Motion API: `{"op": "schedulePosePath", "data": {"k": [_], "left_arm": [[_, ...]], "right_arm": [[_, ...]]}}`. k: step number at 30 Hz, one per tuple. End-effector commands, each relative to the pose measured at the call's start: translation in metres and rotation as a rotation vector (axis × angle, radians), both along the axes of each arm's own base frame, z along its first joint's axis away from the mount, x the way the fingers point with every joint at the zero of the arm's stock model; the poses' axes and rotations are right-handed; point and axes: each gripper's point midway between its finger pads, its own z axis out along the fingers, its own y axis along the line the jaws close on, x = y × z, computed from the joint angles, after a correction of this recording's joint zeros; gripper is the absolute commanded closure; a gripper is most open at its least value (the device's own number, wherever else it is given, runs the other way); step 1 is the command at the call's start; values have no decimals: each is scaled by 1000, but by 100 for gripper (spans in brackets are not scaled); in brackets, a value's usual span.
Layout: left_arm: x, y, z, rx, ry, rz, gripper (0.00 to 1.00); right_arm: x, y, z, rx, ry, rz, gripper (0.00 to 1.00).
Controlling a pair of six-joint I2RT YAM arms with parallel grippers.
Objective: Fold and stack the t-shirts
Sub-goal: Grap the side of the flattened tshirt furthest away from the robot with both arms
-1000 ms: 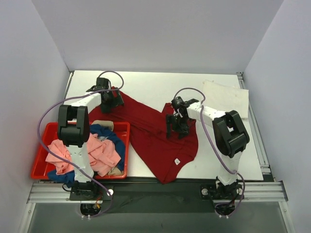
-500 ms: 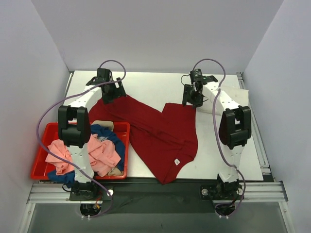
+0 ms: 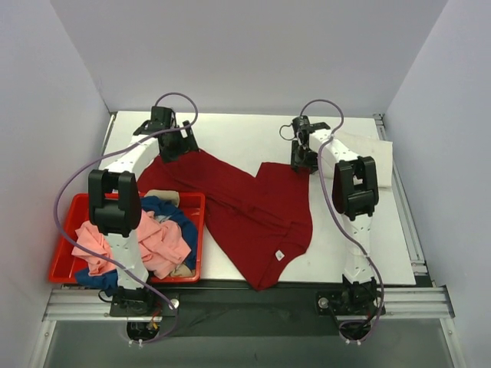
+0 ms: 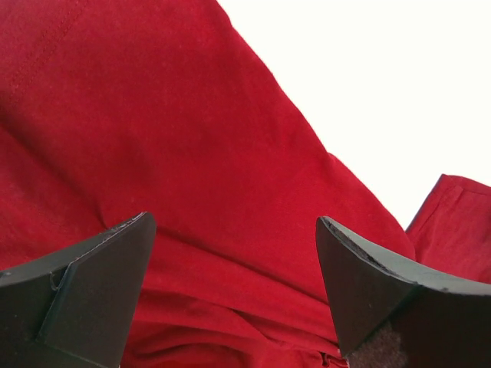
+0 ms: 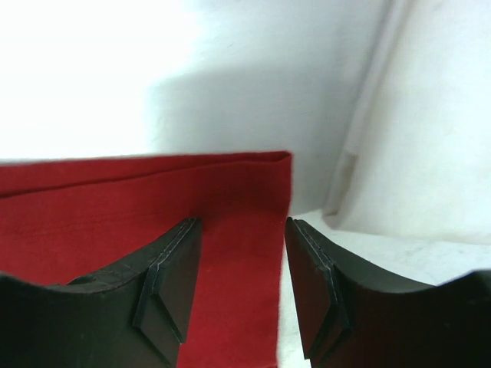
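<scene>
A dark red t-shirt (image 3: 253,207) lies spread on the white table, its small white tag (image 3: 279,255) near the front hem. My left gripper (image 3: 173,146) is at the shirt's far left corner. In the left wrist view it (image 4: 232,222) is wide open just above the red cloth (image 4: 153,115). My right gripper (image 3: 301,157) is at the shirt's far right corner. Its jaws (image 5: 242,222) stand partly open astride the red cloth's right edge (image 5: 245,253), not pinching it. A white t-shirt (image 3: 359,153) lies flat at the back right, just beyond that corner (image 5: 430,153).
A red plastic bin (image 3: 61,222) at the front left holds crumpled pink (image 3: 157,238), blue (image 3: 175,213) and beige (image 3: 161,195) t-shirts. White walls close in the table at the back and both sides. A metal rail runs along the right edge (image 3: 406,222).
My right gripper has travelled from the middle of the red shirt to its far right corner while its jaws narrowed. The left gripper moved slightly farther back and stayed open.
</scene>
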Motion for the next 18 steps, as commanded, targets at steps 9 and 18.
{"op": "schedulePosePath", "data": {"k": [9, 18], "left_arm": [[9, 3, 30, 21, -70, -4, 3], [15, 4, 28, 27, -65, 2, 3]], "right_arm": [[22, -28, 5, -25, -31, -47, 54], [32, -21, -1, 69, -23, -43, 57]]}}
